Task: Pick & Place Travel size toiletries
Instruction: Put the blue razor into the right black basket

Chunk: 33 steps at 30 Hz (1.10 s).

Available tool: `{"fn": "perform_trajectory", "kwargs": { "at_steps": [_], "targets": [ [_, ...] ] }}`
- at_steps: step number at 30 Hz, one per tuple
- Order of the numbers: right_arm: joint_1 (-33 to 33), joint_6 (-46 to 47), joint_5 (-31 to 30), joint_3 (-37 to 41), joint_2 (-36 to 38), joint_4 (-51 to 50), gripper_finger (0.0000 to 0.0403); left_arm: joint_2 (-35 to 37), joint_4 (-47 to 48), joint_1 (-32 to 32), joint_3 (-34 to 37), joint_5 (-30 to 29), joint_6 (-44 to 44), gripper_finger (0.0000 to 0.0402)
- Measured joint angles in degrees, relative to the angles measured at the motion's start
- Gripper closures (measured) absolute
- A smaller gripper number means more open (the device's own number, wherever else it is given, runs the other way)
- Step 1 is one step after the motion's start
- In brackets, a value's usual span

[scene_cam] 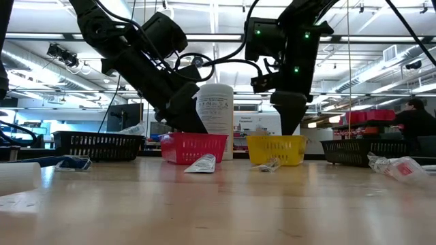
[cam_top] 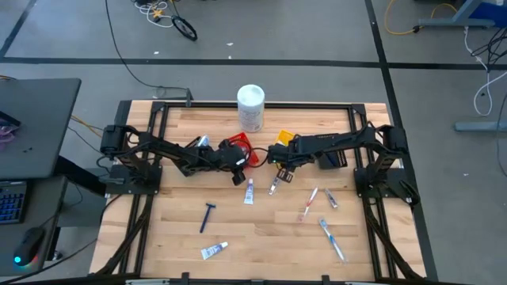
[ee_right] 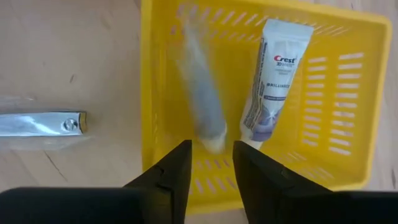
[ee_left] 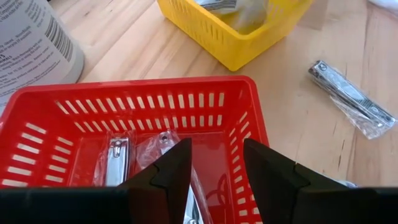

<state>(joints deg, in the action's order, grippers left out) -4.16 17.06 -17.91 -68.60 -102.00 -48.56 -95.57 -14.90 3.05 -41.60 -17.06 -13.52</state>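
My left gripper hangs open over the red bin, which holds wrapped nail clippers. My right gripper is open above the yellow bin. That bin holds a Crest toothpaste tube and a blurred pale tube just ahead of the fingertips. In the high view, loose items lie flat on the table: a toothpaste tube, a wrapped clipper, a blue razor, a second tube, a red toothbrush and a blue toothbrush.
A tall white canister stands behind the red bin and yellow bin. A black bin sits under the right arm. A small silvery item lies by the red toothbrush. Bare wood shows along the table's near edge.
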Motion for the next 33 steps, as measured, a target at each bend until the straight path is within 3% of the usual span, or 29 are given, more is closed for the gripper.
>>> {"fn": "perform_trajectory", "kwargs": {
  "at_steps": [8, 18, 27, 33],
  "targets": [
    [0.6, 4.0, 0.0, -1.5, 0.0, -0.6, 0.0261, 0.0, 0.0, 0.0, 0.0, -0.2, 0.3, 0.0248],
    [6.0, 5.5, 3.2, -7.4, 0.0, -5.7, 0.0261, 0.0, -2.3, 0.0, 0.0, -1.7, 0.3, 0.0249],
    [12.4, 19.2, 5.9, -8.0, 0.1, -17.4, 0.0261, 0.0, -3.0, 0.0, 0.0, -1.7, 3.5, 0.0249],
    [16.6, 24.9, 5.7, -8.0, 0.1, -18.0, 0.0261, 0.0, -2.7, -0.3, -4.0, -0.9, 5.5, 0.0249]
  ]
}}
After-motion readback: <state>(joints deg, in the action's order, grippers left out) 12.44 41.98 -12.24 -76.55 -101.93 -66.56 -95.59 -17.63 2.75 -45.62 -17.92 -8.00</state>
